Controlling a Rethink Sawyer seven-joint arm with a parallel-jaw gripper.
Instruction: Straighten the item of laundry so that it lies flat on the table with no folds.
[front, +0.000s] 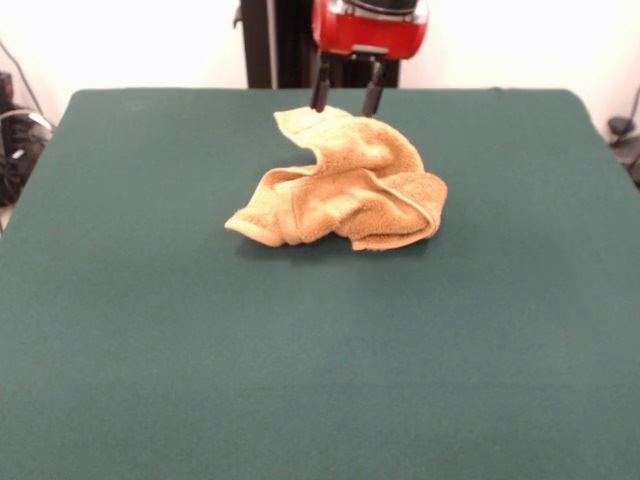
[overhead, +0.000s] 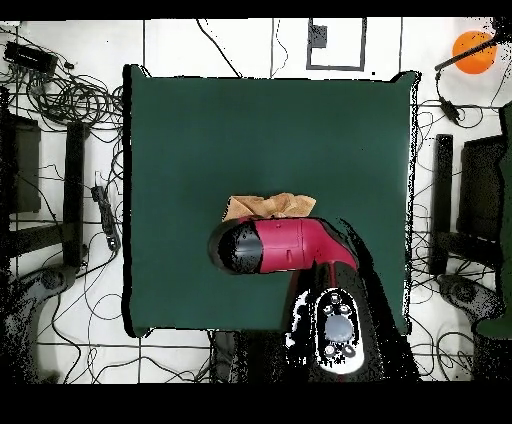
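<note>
The golden-orange towel (front: 345, 185) lies crumpled in a heap with several folds on the dark green table (front: 150, 350), a little past its middle. My gripper (front: 346, 100) hangs from the red arm just above the towel's far edge. Its two dark fingers (front: 320, 95) stand apart with nothing between them, tips about level with the top of the heap. In the overhead view the red arm (overhead: 285, 245) covers most of the towel (overhead: 270, 207); only a strip of it shows on the table (overhead: 200, 130), and the gripper is hidden under the arm.
The robot's black pedestal (front: 275, 45) stands at the table's far edge. Cables and stands (overhead: 60, 100) lie on the floor around the table, and an orange ball (overhead: 472, 50) is off the table's corner.
</note>
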